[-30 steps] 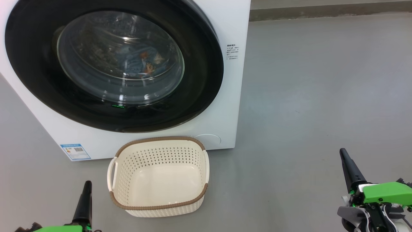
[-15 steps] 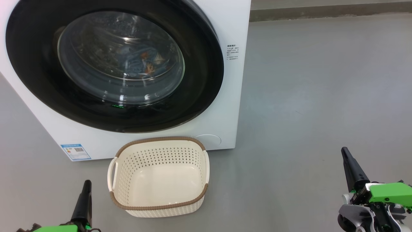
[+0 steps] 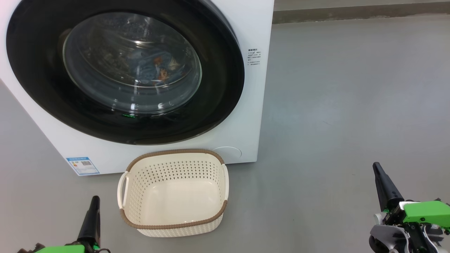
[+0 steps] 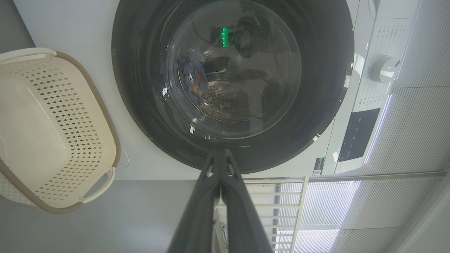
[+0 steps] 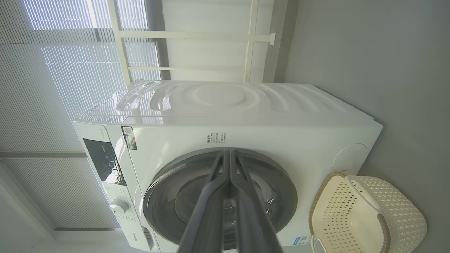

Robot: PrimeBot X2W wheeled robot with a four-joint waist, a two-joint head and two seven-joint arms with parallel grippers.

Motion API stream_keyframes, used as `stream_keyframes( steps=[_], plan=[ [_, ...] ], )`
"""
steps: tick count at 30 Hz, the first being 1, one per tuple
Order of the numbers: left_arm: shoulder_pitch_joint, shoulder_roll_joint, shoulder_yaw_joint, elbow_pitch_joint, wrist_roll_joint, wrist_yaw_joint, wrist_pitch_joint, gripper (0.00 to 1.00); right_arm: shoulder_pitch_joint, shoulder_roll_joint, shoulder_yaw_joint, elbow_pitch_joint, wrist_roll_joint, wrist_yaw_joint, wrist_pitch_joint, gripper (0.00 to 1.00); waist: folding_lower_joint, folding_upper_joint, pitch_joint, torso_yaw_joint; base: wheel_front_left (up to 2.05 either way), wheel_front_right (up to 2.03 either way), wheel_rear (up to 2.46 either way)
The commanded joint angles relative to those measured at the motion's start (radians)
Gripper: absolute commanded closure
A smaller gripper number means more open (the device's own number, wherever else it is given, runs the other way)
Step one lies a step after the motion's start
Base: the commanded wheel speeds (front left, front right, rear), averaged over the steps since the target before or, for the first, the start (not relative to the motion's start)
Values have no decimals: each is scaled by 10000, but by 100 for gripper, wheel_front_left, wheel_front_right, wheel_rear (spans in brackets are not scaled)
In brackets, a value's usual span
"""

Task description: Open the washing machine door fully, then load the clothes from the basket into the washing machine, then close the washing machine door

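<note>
R end effector (image 3: 377, 168) approx unchanged, lower right of head view; L end effector (image 3: 94, 202) approx unchanged, lower left. Both clenched, holding nothing. Washing machine door (image 3: 219, 88) shut, upper left. Clothes (image 3: 158, 68) visible behind its glass. Basket (image 3: 175, 151) empty, bottom centre. Task looks done.

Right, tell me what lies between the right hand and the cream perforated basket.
Bare grey floor: the head view shows nothing lying between the right hand and the cream perforated plastic basket with the brown rim.
</note>
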Motion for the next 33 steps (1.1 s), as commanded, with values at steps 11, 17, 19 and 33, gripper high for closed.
stream_keyframes(
  steps=[11, 17, 19, 33],
  plan=[
    [-464, 82, 341, -167, -84, 5, 53, 100, -135, -94, 193, -305, 10, 2, 50, 100, 0, -1, 0, 0, 0, 0, 0],
    [-465, 81, 342, -168, -83, 4, 54, 100, -135, -93, 192, -305, 9, 2, 52, 100, 0, -1, 0, 0, 0, 0, 0],
    [-465, 81, 343, -169, -83, 4, 54, 100, -135, -92, 191, -305, 8, 2, 52, 100, 0, -1, 0, 0, 0, 0, 0],
    [-463, 79, 346, -175, -80, 4, 57, 100, -136, -89, 186, -305, 4, 2, 56, 100, 0, -1, 0, 0, 0, 0, 0]
  ],
)
